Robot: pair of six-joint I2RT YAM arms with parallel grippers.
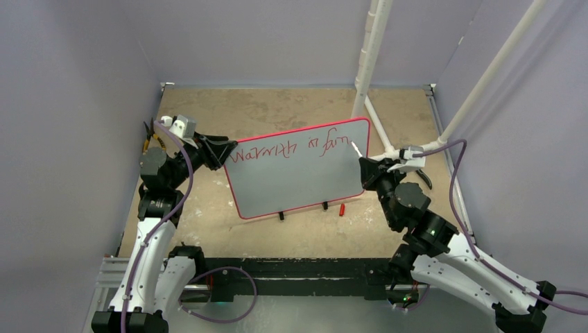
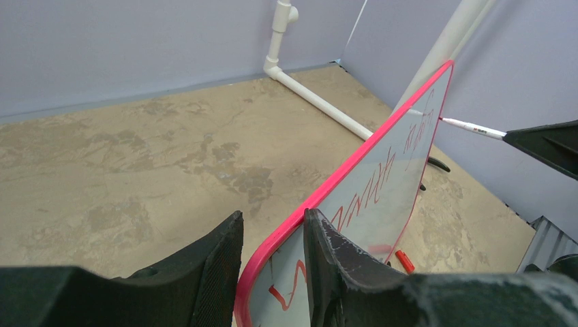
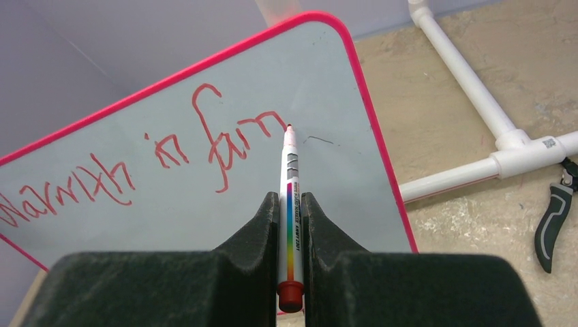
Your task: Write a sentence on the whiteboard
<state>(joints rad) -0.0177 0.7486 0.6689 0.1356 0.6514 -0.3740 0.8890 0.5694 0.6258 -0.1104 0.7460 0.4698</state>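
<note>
Currently left gripper (image 2: 272,225) pinches whiteboard (image 1: 298,184) at its 9 o'clock edge; right gripper (image 3: 290,204) pinches marker (image 3: 289,157), tip at sentence (image 1: 267,152) end, 2 o'clock.

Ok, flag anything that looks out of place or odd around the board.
A small red cap lies loose on the table in front of the whiteboard, beside one of its feet. A thin dark stray stroke sits on the board just right of the marker tip. Nothing looks spilled or broken.

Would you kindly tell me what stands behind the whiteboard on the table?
A white pipe frame stands behind the whiteboard, one bar lying along the stained table. Where that bar passes the board's far end, the board covers it.
</note>
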